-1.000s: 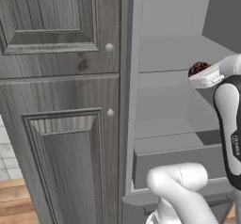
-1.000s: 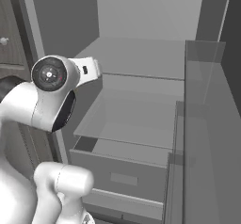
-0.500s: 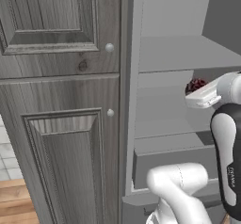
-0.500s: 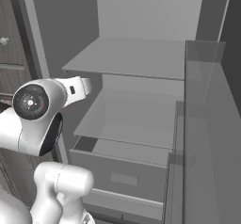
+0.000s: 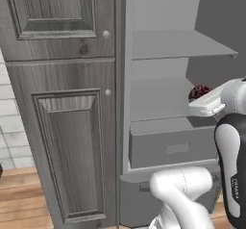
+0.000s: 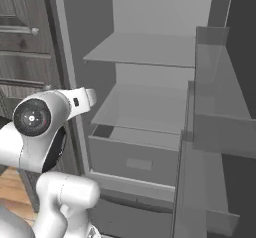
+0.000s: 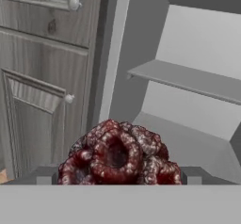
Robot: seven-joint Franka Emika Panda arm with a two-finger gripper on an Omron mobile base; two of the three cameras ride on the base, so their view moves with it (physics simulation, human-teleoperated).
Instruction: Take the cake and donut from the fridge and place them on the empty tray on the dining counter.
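my arm has dropped lower; the gripper [image 7: 120, 178] pinches the cake [image 7: 119, 152] to carry it from the fridge [image 6: 150, 102].

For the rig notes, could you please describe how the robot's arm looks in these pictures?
The arm has glossy white rounded shells with dark grey-black joint sections. One round joint cap is dark with a small pale centre. A dark link carries small pale lettering, too small to read.

cake [image 7: 120, 155]: lumpy, rough, glossy reddish topping
fridge [image 6: 150, 107]: smooth matt grey shelves and drawer
cabinet [image 5: 62, 103]: grey wood grain, panelled, with pale round knobs
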